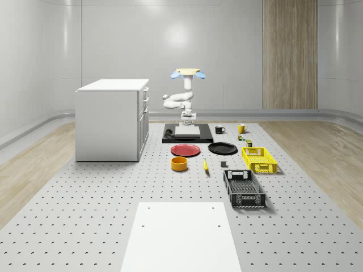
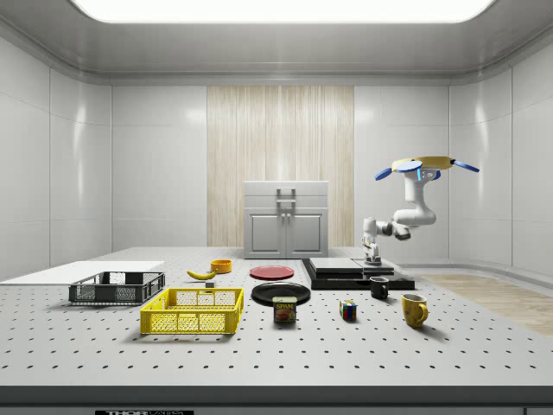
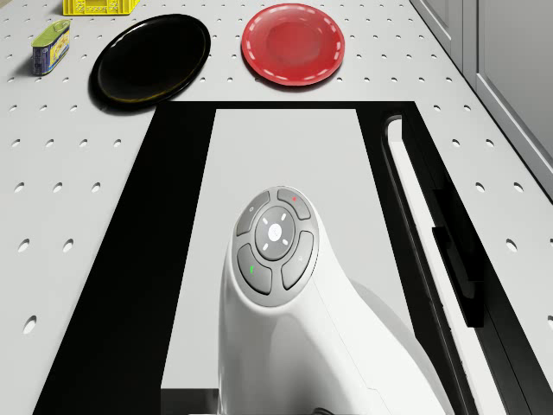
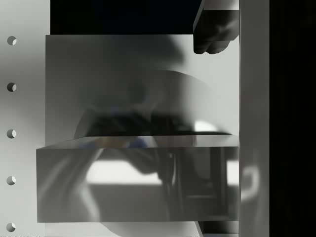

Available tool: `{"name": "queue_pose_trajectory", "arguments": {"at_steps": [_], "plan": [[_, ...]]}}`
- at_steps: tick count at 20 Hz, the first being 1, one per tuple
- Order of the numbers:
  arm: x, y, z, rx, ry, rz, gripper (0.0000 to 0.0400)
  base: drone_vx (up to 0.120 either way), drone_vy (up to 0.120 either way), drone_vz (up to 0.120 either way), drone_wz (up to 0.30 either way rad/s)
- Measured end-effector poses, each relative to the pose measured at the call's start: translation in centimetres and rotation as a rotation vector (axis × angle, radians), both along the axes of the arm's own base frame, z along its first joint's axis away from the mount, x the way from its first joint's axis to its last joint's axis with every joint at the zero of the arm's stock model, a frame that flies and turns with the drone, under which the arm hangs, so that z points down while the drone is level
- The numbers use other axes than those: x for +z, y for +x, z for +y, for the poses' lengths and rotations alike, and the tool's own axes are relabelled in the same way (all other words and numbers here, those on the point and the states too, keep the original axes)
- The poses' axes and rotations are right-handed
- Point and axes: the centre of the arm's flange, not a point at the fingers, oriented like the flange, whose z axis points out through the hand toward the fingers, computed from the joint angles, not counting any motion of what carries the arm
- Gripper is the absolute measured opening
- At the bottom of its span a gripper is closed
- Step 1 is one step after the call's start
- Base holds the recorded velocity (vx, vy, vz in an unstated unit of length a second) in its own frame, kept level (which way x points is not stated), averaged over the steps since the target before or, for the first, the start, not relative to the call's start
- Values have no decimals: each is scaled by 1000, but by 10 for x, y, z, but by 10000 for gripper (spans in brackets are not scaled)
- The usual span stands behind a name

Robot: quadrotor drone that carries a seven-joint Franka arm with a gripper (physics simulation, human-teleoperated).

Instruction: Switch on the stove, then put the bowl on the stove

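Note:
The stove (image 1: 205, 138) is a black base carrying a grey top plate (image 3: 285, 156), and it lies on the table beside the white cabinet. Its control strip (image 3: 429, 226) runs along the side toward the cabinet. The drone (image 1: 187, 72) hovers over the stove's far end, also seen in the side view (image 2: 423, 164). The arm bends down, and my gripper (image 1: 188, 121) hangs just above the grey plate (image 2: 350, 263). In the wrist view its dark fingertips (image 4: 216, 30) stand far apart with nothing between them. The orange bowl (image 1: 180, 164) sits on the table nearer the front, well away from the gripper (image 2: 373, 258).
A red plate (image 1: 185, 149) and a black plate (image 1: 222, 148) lie just in front of the stove. Two mugs (image 1: 219, 129), a can (image 3: 50, 47), a yellow crate (image 1: 258, 159), a black crate (image 1: 243, 188) and a banana (image 1: 205, 165) are at the whole-scene view's right. The white cabinet (image 1: 112, 119) stands left.

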Motion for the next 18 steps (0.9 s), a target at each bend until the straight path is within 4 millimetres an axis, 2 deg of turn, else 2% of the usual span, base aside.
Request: {"name": "queue_pose_trajectory", "arguments": {"at_steps": [11, 18], "plan": [[-1, -1, -12, 29, -3, -1, 400, 0, 0, 0, 0], [-1, -1, -27, 30, -4, -1, 400, 0, 0, 0, 0]]}}
